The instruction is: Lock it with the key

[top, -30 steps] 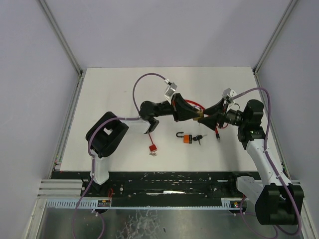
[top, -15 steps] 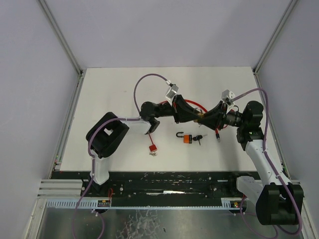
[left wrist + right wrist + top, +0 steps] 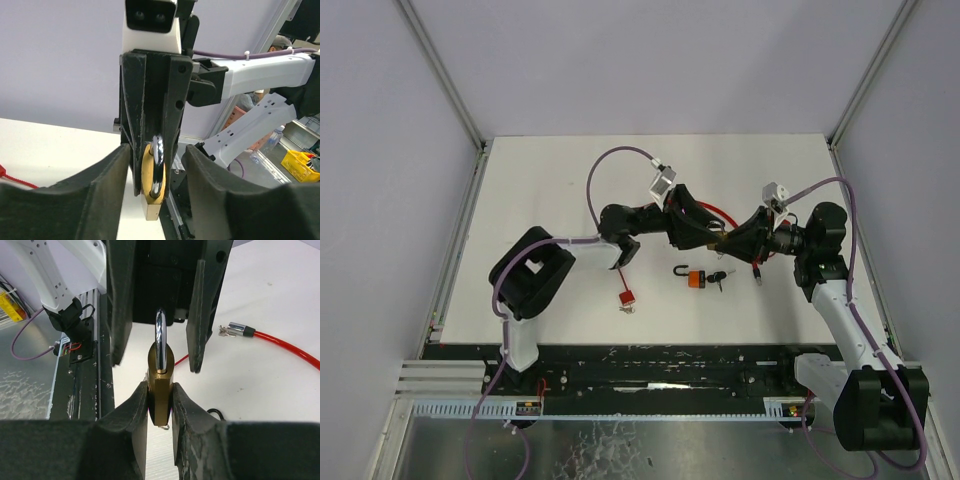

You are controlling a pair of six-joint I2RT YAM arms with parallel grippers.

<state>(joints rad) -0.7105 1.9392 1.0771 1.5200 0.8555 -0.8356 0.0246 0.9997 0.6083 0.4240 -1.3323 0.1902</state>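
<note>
As I watch the table (image 3: 550,190), right gripper (image 3: 160,392) clamped on brass padlock (image 3: 160,375), left gripper (image 3: 156,165) jaws open astride its shackle (image 3: 160,335), orange padlock (image 3: 695,279) lying just nearer.

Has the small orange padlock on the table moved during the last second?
No. The orange padlock lies at the same spot as before, equally far from the front edge of the table and from the red tag.
</note>
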